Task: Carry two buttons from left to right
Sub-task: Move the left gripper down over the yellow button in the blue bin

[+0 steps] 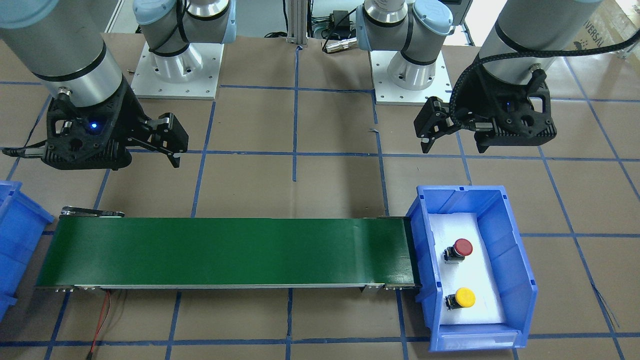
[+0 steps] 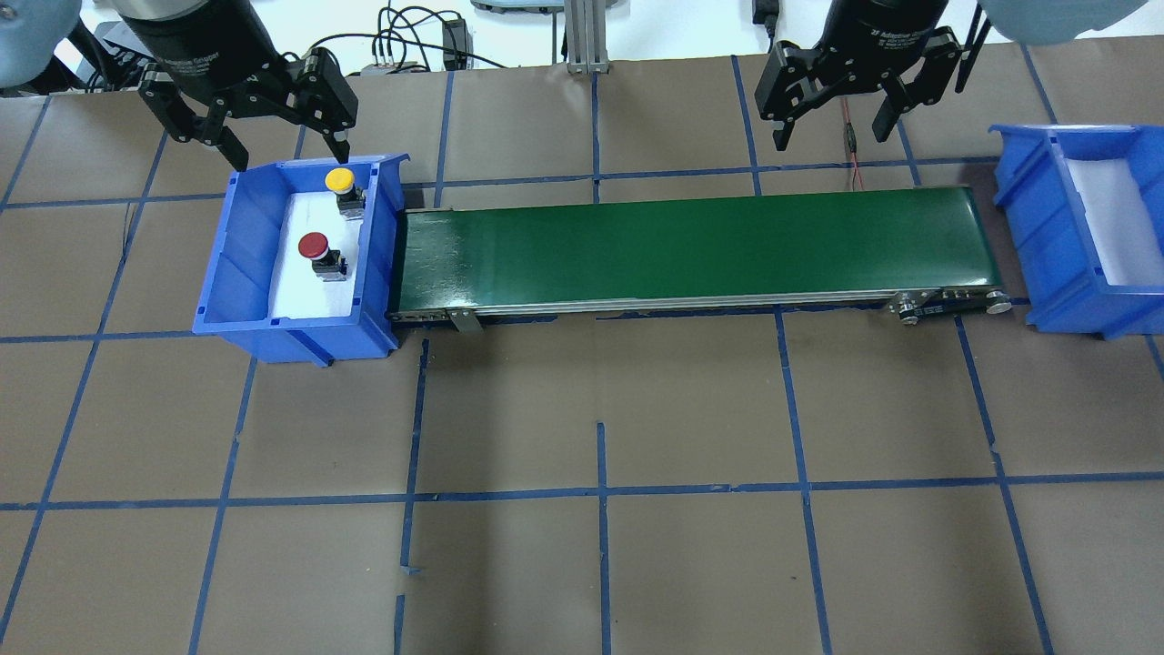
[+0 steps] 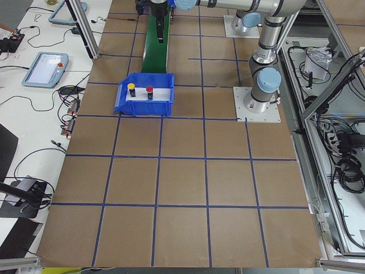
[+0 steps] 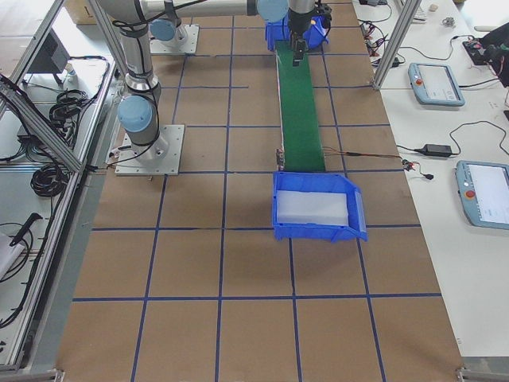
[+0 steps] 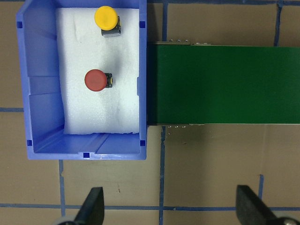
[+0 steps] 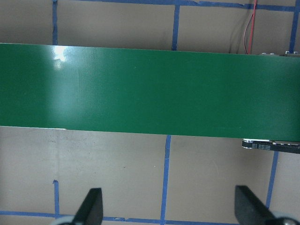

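both buttons sit on white foam inside the blue bin (image 2: pixel 245 264) at the left end of the green conveyor belt (image 2: pixel 691 250), the red button (image 2: pixel 314 244) nearer the robot and the yellow button (image 2: pixel 339 179) beyond it. the left pincer (image 2: pixel 291 150) hangs spread and empty well above that end. the right pincer (image 2: pixel 831 136), also spread and empty, hangs above the belt's other end.
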Tool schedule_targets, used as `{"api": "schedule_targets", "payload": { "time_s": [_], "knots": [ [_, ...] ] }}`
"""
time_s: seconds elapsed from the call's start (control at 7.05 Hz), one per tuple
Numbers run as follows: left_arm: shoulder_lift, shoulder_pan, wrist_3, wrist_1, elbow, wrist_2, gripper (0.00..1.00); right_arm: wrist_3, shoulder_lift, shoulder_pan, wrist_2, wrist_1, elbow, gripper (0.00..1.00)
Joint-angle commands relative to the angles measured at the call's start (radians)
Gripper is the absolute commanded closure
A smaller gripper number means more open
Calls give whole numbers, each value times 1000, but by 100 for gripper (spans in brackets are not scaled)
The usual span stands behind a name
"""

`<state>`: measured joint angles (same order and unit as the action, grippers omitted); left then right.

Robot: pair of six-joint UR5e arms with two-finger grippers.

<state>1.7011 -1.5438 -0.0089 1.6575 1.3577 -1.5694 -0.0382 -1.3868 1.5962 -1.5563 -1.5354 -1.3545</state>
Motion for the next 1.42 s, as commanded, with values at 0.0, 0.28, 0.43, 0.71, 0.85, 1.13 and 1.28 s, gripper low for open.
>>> {"api": "schedule_targets", "payload": {
  "time_s": [0.0,0.28,0.43,0.71,0.85,1.13,1.28],
  "knots": [
    [-6,1,6,-1,1,-4,2,0,0,-2,-2,1,1,0],
    [9,17,15,2,-23,-9,0,0,0,-1,-2,0,2,0],
    [78,40,67,-36,-19,-29,0,0,0,-4,-2,0,2,0],
    [281,100,81,-194,-111,-20,0,0,0,-5,-2,0,2,0],
    [367,119,96,-200,-202,-5,0,0,-1,-7,-2,1,2,0],
    [489,164,136,-209,-290,58,0,0,-1,-4,-2,1,2,0],
    [530,159,151,-301,-269,71,0,0,-1,-4,-2,1,2,0]
  ]
}}
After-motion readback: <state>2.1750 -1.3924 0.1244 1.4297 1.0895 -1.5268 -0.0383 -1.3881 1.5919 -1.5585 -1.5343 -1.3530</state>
